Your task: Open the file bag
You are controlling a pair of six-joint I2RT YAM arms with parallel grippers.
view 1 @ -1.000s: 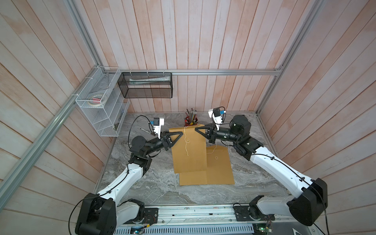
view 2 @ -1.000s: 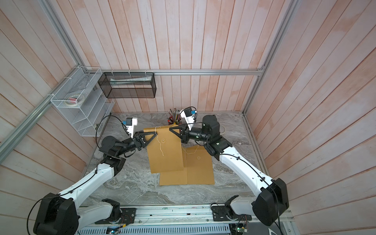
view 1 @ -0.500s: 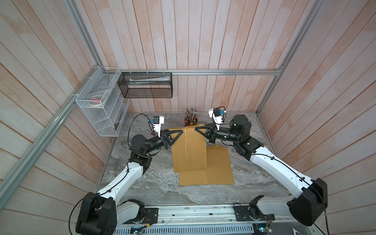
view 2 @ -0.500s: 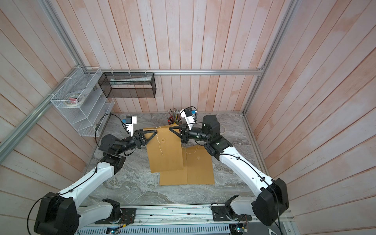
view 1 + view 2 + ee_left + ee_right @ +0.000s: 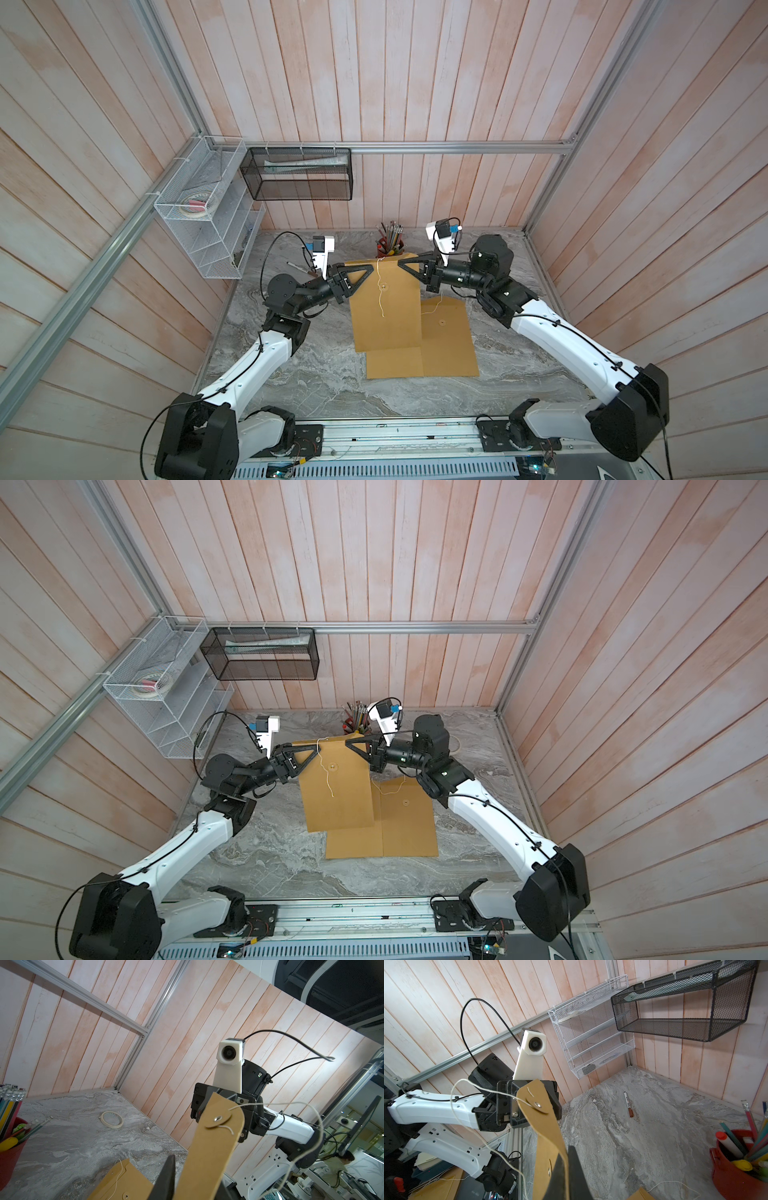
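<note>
The brown file bag (image 5: 386,316) hangs raised above the desk (image 5: 316,382), stretched between the two arms by its top edge. The left gripper (image 5: 360,274) has its jaws pinching the upper corner on its side; the right gripper (image 5: 406,266) has its jaws pressed together on the opposite corner, at the flap. The white string (image 5: 380,286) dangles loose down the bag's face past the round clasp; in both wrist views it loops free in the air. Two more file bags lie flat on the desk beneath, side by side and partly covered by the raised one; one (image 5: 446,336) lies toward the right arm, the other (image 5: 392,363) shows below the hanging bag's lower edge. A red pencil cup (image 5: 390,249) stands just behind the bag's top edge; a brown marker (image 5: 628,1104) lies near the left arm; a tape roll (image 5: 111,1119) lies near the wall behind the right arm. A white wire rack (image 5: 208,216) and a black mesh basket (image 5: 299,174) hang on the walls.
</note>
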